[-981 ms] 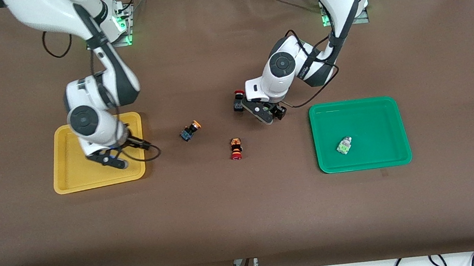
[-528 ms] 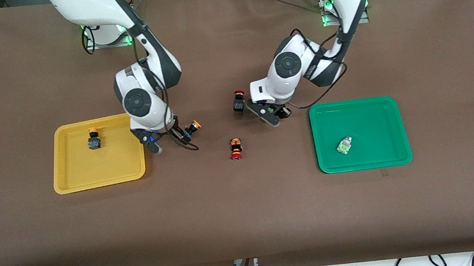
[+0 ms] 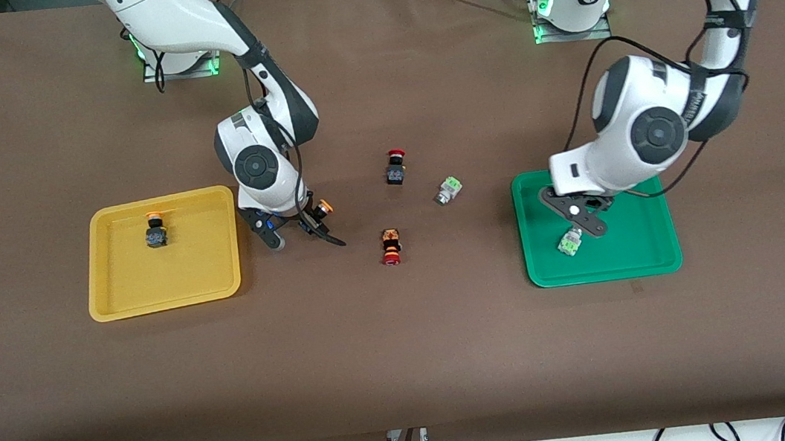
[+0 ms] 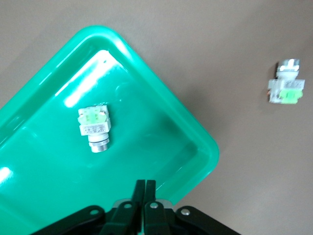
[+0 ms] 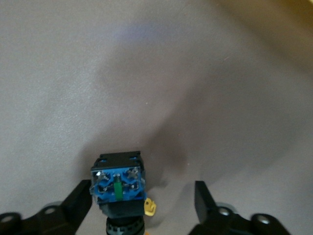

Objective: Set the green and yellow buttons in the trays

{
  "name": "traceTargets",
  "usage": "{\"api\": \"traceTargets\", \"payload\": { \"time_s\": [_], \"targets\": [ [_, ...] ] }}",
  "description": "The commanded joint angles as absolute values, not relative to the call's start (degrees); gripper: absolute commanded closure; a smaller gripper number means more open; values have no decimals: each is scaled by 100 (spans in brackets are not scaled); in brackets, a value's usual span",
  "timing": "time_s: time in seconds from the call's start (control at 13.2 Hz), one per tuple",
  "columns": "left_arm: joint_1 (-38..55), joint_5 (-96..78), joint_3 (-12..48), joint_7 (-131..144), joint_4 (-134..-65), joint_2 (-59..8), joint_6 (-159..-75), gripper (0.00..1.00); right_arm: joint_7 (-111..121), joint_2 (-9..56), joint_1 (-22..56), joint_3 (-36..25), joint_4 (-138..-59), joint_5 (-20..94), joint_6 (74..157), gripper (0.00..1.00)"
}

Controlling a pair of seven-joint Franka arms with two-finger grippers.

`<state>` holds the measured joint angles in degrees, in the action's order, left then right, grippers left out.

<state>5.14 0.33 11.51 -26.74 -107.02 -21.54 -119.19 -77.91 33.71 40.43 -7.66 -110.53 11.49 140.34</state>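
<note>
Spread wide, the right end effector (image 3: 293, 230) sits low at a yellow-capped button (image 5: 119, 188) on the table (image 3: 409, 353), just beside the yellow tray (image 3: 111, 304), where another yellow-capped button (image 3: 155, 230) lies. With fingers pressed together, the left end effector (image 4: 145, 196) hangs over the green tray (image 3: 659, 255), above one green-capped button (image 4: 94, 127). A second green-capped button (image 3: 448, 190) lies on the table between the trays, near two red-capped switches (image 3: 396, 167), (image 3: 390, 246).
</note>
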Motion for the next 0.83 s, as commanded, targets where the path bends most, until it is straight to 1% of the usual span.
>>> {"api": "traceTargets", "payload": {
  "time_s": [0.0, 0.15, 0.3, 0.53, 0.75],
  "targets": [
    [1106, 35, 1538, -1928, -10748, -2416, -12557, 0, -7875, 3419, 4104, -826, -10969, 1257, 14071, 100],
    [1553, 88, 1530, -1645, -10854, -2714, -13277, 0, -7788, 3393, 4087, -870, -10934, 1231, 14063, 100],
    [1713, 105, 1521, -1197, -10863, -2969, -13578, 0, -7482, 3244, 4069, -1106, -10925, 1151, 13853, 100],
    [2030, 430, 1529, -663, -11109, -3163, -14043, 0, -6104, 2954, 4052, -1913, -10645, 1160, 12521, 100],
    [2355, 895, 1503, 225, -11224, -3427, -14396, 0, -4645, 2839, 4043, -2696, -10652, 1187, 11832, 100]
  ]
}}
